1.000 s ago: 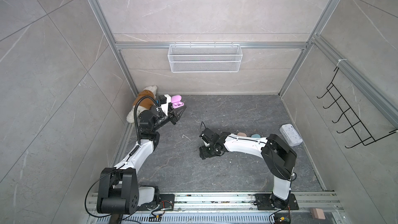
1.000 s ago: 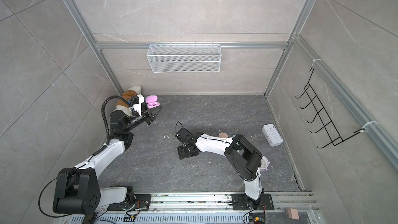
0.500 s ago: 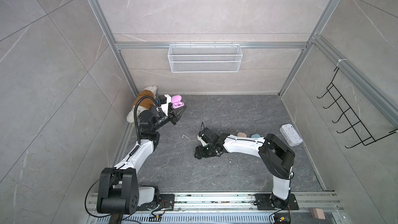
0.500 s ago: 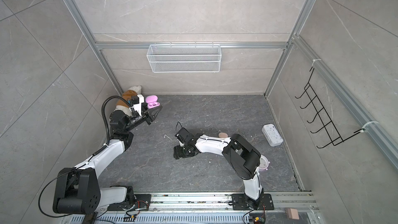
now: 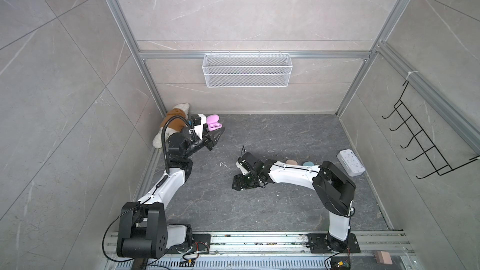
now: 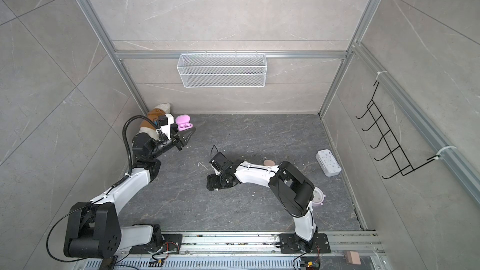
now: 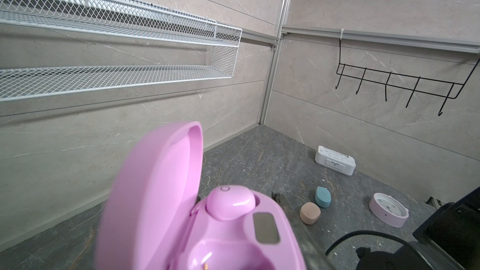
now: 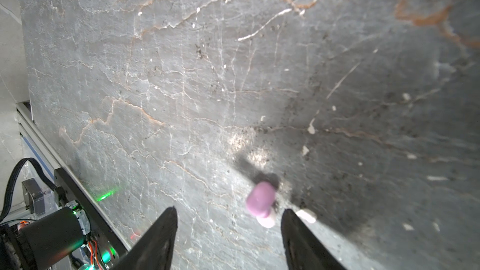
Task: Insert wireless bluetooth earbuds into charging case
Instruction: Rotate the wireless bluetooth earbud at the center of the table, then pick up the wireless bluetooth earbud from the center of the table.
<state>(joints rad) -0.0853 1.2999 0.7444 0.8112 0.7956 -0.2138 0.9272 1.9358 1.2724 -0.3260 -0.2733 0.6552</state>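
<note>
Your right gripper (image 5: pixel 237 183) has slid toward 8 o'clock across the grey floor (image 5: pixel 285 136) over the last second. Its jaws stand open, with the loose lilac earbud (image 8: pixel 261 200) lying on the floor just past the fingertips, in line with the gap between them. Your left gripper (image 5: pixel 217 134), at 10 o'clock from it, hasn't budged: it stays clamped on the open lilac charging case (image 5: pixel 213 123), with the seated lilac earbud (image 7: pixel 230 203) already inside.

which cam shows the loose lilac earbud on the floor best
The right wrist view: the loose lilac earbud lies close up on the floor, between the open fingertips of the right gripper. In both top views it cannot be made out by that gripper. The left wrist view shows only another bud, seated in the open pink case.
</note>
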